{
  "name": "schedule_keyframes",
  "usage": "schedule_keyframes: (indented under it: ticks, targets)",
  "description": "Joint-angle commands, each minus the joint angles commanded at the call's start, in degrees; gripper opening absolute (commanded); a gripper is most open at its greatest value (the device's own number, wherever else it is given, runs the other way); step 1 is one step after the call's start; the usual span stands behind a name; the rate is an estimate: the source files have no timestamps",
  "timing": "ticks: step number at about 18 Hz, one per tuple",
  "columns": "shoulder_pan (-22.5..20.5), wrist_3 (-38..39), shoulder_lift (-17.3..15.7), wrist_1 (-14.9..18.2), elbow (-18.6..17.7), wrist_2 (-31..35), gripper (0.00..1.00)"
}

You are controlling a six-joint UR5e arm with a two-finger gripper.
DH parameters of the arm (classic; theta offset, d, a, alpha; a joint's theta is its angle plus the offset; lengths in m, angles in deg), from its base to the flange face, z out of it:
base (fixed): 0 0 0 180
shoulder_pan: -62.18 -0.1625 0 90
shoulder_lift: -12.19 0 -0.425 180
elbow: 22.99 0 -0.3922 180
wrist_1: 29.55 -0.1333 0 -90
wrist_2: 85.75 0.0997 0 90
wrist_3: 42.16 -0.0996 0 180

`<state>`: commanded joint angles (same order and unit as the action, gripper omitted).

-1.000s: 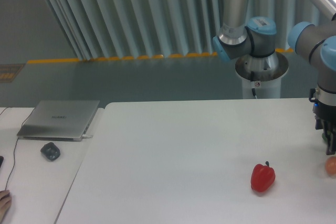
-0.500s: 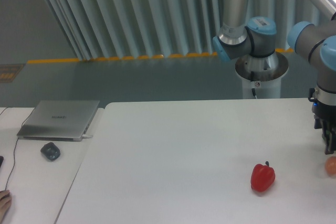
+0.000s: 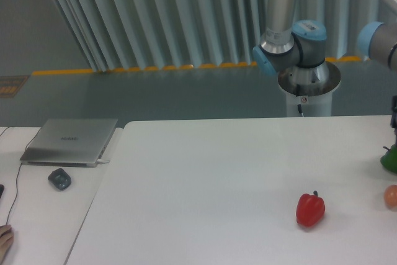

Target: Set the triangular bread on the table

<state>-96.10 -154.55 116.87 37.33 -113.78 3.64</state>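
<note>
The triangular bread is out of view. The large white table fills the middle and right of the camera view. The arm has swung to the right edge: the upper arm, a blue joint and parts of the forearm and wrist show. The gripper's fingers lie outside the frame, so whether they hold anything is hidden.
A red bell pepper stands on the table at the front right. A small round orange-pink fruit and a green object sit at the right edge. The robot base stands behind. A laptop and mouse lie on the left desk.
The wrist and gripper moved right, mostly out of the frame. A green object now shows at the right edge where the gripper stood. The pepper and fruit have not moved.
</note>
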Motion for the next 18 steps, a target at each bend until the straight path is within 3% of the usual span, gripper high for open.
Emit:
schedule_keyframes:
  ticks: [2,6,13,18]
  targets:
    - [-3.34,-5.72,0.00,0.00,0.96,0.00,1.00]
    - [-5.90,-13.90,2.01,-1.40,2.90,2.19,1.00]
    - [-7.66,-13.74,8.60,-8.43,4.47,2.46,1.00]
    - [-9.24,-14.35,10.63,-8.61,6.15,2.37,1.00]
